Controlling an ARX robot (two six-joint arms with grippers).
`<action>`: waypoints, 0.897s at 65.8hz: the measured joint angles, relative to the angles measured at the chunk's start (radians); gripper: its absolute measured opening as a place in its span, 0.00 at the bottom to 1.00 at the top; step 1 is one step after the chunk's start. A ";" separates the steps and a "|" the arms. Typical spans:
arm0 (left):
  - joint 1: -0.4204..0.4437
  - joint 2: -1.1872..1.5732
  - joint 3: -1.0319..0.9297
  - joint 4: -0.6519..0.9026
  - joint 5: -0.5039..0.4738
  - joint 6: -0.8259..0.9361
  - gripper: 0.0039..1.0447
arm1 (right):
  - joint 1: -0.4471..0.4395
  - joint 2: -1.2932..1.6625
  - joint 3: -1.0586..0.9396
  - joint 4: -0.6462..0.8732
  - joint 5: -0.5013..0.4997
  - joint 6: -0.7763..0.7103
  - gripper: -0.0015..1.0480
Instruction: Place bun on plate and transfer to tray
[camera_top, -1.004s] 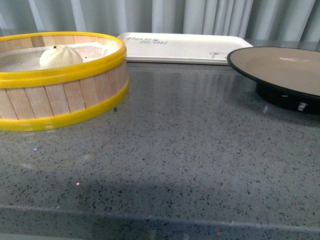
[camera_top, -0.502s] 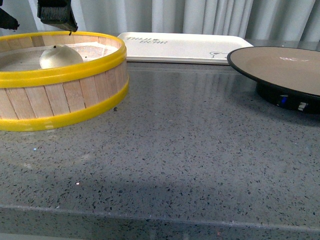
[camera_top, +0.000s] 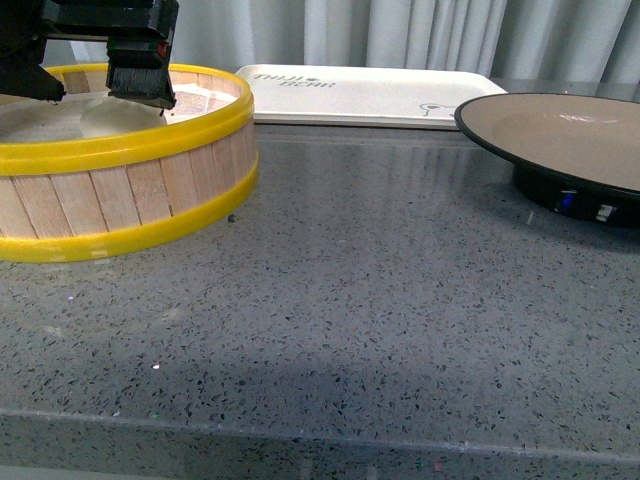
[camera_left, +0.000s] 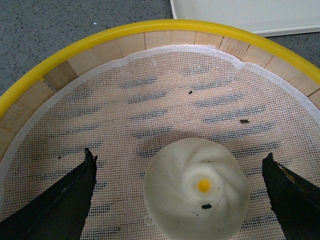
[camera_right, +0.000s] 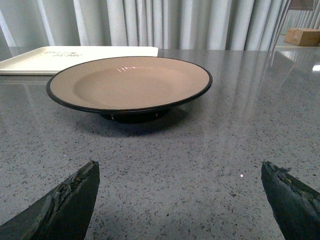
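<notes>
Since half a second ago, my left gripper (camera_top: 92, 92) has dropped lower over the yellow-rimmed steamer basket (camera_top: 150, 140), with its fingertips now down at about rim level. Its fingers (camera_left: 75, 195) stand wide apart and hold nothing. The bun (camera_left: 196, 192) sits between them on the white mesh liner (camera_left: 165, 100), clear of both. My right gripper (camera_right: 179, 167) is likewise spread wide and empty above the grey speckled countertop (camera_top: 380, 300), facing the plate (camera_right: 130, 82). Farthest back, the cream tray (camera_top: 360, 95) lies flat just before the curtain (camera_top: 400, 30).
</notes>
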 joint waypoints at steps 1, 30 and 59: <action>-0.002 0.001 0.000 0.000 0.000 0.000 0.94 | 0.000 0.000 0.000 0.000 0.000 0.000 0.92; -0.017 0.010 -0.005 0.001 -0.011 0.022 0.65 | 0.000 0.000 0.000 0.000 0.000 0.000 0.92; -0.016 0.002 0.027 -0.035 -0.005 0.023 0.04 | 0.000 0.000 0.000 0.000 0.000 0.000 0.92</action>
